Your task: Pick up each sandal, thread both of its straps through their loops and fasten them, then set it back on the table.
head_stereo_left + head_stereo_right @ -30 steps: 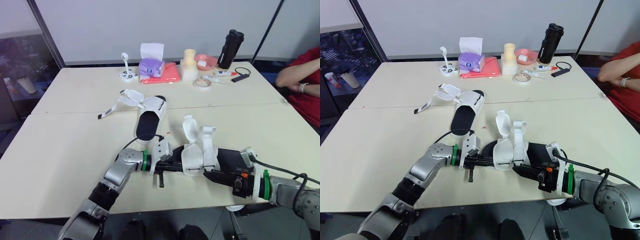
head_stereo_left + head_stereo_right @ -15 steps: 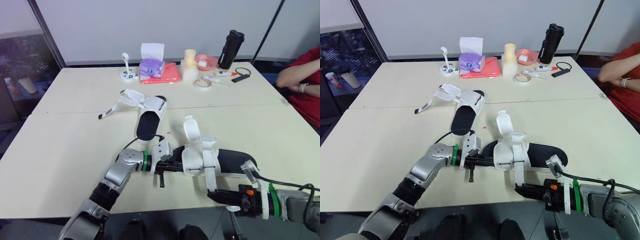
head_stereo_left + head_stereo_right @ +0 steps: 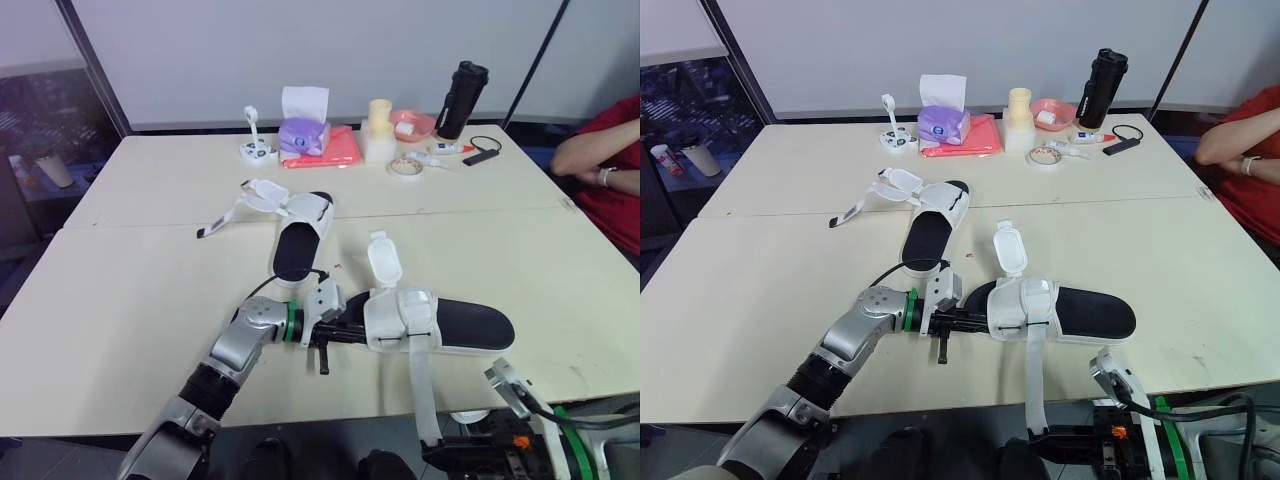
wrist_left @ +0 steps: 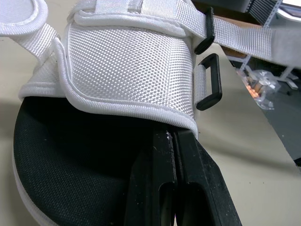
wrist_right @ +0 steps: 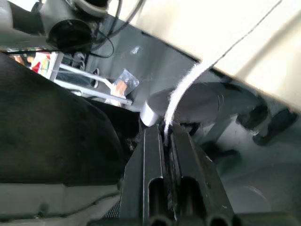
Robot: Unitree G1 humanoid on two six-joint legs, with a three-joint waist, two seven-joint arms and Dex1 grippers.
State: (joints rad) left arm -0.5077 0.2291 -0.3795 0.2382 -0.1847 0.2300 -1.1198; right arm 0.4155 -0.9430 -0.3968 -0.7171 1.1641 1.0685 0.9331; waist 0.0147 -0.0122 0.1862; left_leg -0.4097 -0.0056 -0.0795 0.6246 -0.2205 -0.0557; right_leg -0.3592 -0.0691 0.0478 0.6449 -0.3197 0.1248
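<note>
Sandal flat on table, toe end under L gripper fingers, shut over it as anchor. R gripper clamps strap tip, holding it taut off table edge, prob. to cinch thru loop.

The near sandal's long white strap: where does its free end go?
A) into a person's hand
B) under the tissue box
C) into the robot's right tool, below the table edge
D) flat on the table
C: the strap runs off the near sandal, past the edge of the table, into the shut right tool.
</note>
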